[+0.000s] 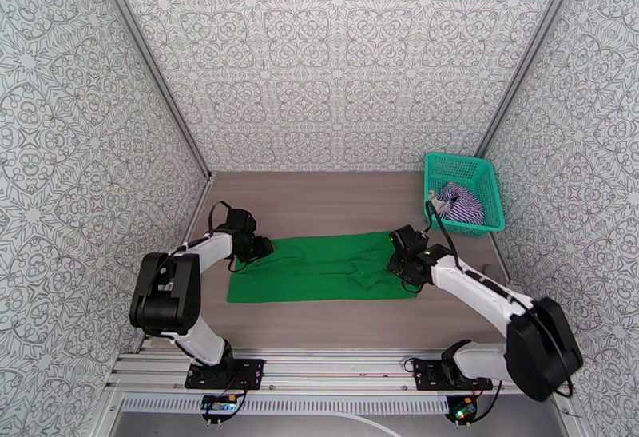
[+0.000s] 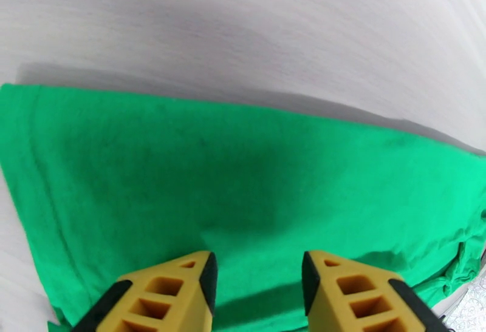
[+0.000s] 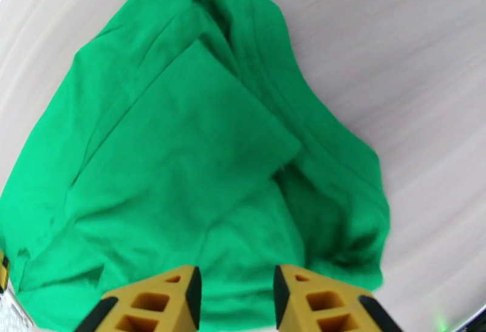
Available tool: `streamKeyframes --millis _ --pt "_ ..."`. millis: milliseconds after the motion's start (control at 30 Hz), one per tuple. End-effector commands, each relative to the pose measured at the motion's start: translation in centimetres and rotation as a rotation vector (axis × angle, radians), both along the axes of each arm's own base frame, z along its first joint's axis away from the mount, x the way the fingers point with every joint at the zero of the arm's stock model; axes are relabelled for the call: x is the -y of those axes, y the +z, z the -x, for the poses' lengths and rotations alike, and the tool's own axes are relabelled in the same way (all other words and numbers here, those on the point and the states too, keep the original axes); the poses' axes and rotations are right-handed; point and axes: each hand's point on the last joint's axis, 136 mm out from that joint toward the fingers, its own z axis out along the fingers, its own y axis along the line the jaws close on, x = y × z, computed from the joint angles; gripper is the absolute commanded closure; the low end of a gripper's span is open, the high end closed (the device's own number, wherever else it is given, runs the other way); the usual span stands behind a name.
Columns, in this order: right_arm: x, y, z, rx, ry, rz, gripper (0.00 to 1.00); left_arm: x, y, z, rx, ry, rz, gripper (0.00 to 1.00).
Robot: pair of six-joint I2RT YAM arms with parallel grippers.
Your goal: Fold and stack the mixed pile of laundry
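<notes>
We see left pincer [image 2: 258,284] and right pincer [image 3: 237,294] apart above the shirt [image 1: 311,271]; the basket [image 1: 471,168], right of frame, half hides the top [image 1: 462,205].

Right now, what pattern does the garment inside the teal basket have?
Thin purple-and-white stripes. The striped top in the basket shows best in the top external view.
</notes>
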Motion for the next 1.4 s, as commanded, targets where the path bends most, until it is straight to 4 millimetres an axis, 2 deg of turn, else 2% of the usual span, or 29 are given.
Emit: streamKeyframes --millis 0,67,200,267,367,500,667,767,867,1000,1100,1233,1367 --pt "-0.5 0.9 1.6 -0.049 0.099 -0.009 0.62 0.1 1.2 0.7 0.015 -0.034 -0.020 0.55" --pt "-1.5 1.5 0.9 -0.051 0.129 -0.033 0.60 0.4 1.2 0.9 0.001 -0.056 -0.025 0.55" --pt "-4.3 1.8 -2.6 -0.037 0.188 -0.072 0.60 1.0 0.5 0.7 -0.023 -0.068 -0.022 0.57" --pt "-5.0 1.5 -4.7 -0.026 0.204 -0.066 0.61 0.7 -0.3 0.6 -0.035 -0.053 -0.013 0.58" --pt "-5.3 -0.2 -7.2 -0.046 0.205 -0.074 0.66 -0.6 -1.9 0.8 -0.085 -0.011 -0.011 0.61" --pt "-4.1 -3.3 -8.7 -0.095 0.185 -0.042 0.69 -2.6 -3.4 0.9 -0.114 0.042 -0.017 0.62" --pt "-1.0 -8.4 -7.5 -0.199 0.138 0.010 0.71 -5.1 -4.2 0.7 -0.146 0.107 -0.014 0.62" --pt "0.6 -9.3 -7.2 -0.211 0.125 0.020 0.72 -6.4 -3.7 0.5 -0.135 0.144 -0.007 0.62" --pt "0.9 -8.0 -7.7 -0.201 0.124 0.023 0.72 -6.6 -2.1 0.0 -0.095 0.163 0.028 0.62" --pt "0.5 -3.4 -8.3 -0.124 0.148 0.008 0.71 -5.2 1.6 -0.7 -0.022 0.122 0.023 0.60" --pt "0.2 -0.4 -7.3 -0.084 0.157 0.001 0.70 -4.1 3.4 -1.0 0.007 0.072 0.005 0.60" --pt "-1.6 0.8 -4.9 -0.076 0.166 -0.033 0.69 -2.7 2.4 -0.9 -0.052 -0.007 -0.031 0.63" --pt "-5.8 0.2 -3.2 -0.075 0.150 -0.173 0.69 -2.4 0.4 -0.9 -0.108 -0.022 -0.038 0.65"
